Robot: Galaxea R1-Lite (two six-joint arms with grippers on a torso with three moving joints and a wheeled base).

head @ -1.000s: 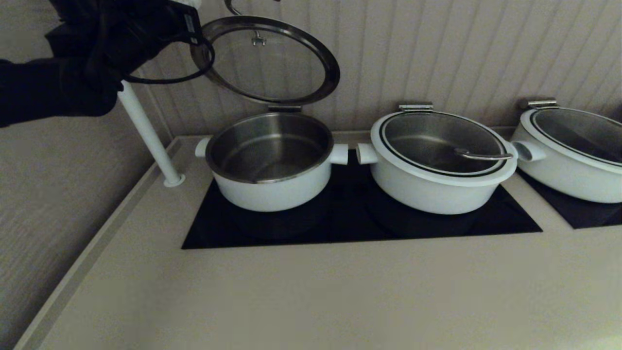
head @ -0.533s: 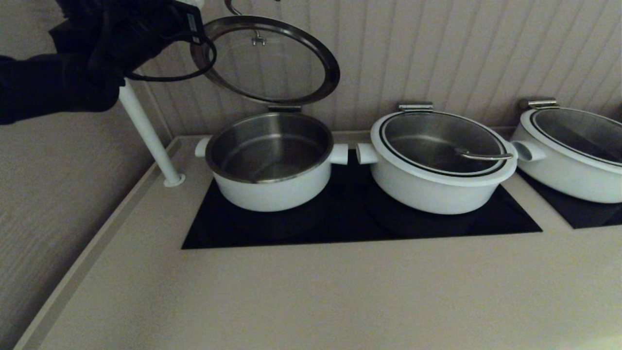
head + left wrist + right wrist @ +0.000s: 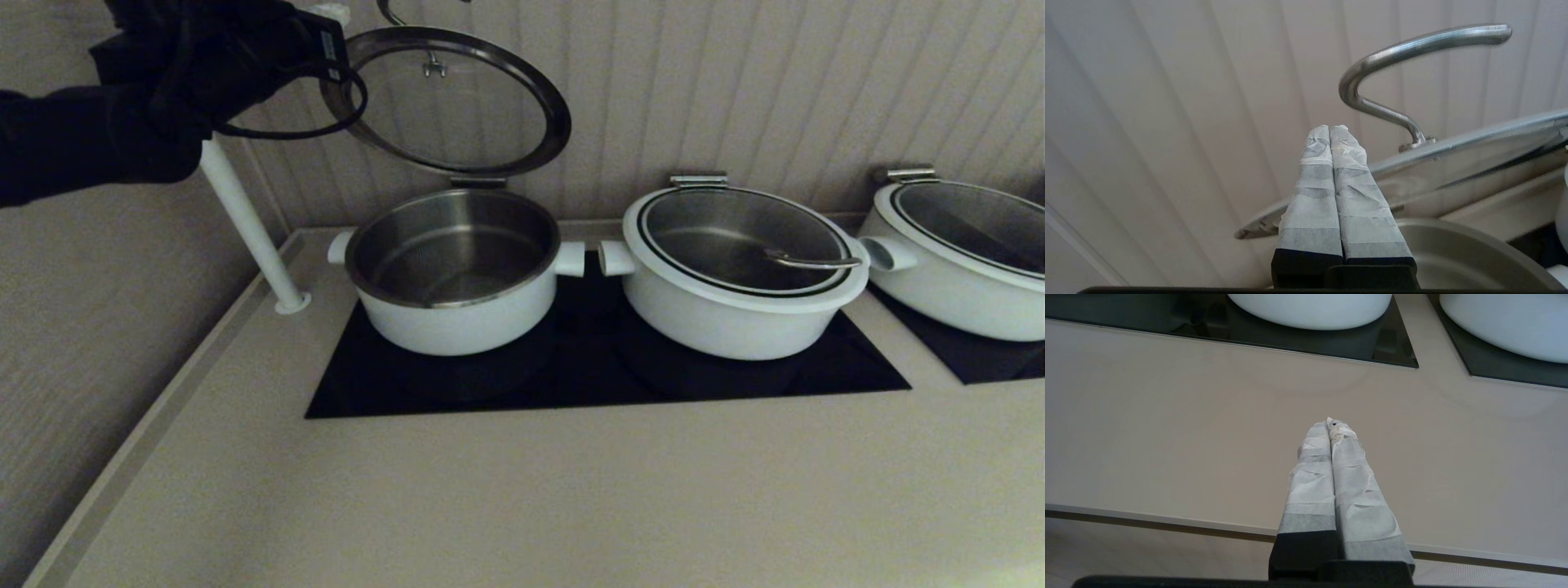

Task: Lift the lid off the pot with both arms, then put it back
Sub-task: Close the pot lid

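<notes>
I see the lid [image 3: 445,102] standing tipped up on its hinge at 12 o'clock above the open pot [image 3: 454,269]. My left gripper [image 3: 1331,130] sits beside the lid at 9 o'clock, jaws squeezed together on nothing. My right gripper [image 3: 1331,424] hangs over the surface [image 3: 1167,428], jaws also closed. A bump could make the lid slam down.

**Materials and finishes as observed**

The lid [image 3: 445,102] was clear glass with a polished steel handle [image 3: 1404,53]. The pot [image 3: 453,273] showed a brushed steel bowl inside a smooth white shell. The hob [image 3: 588,384] was glossy black glass; the counter [image 3: 522,498] was matt and smooth. Wrinkled whitish tape wrapped the left gripper [image 3: 1331,128] and right gripper [image 3: 1331,424].
</notes>
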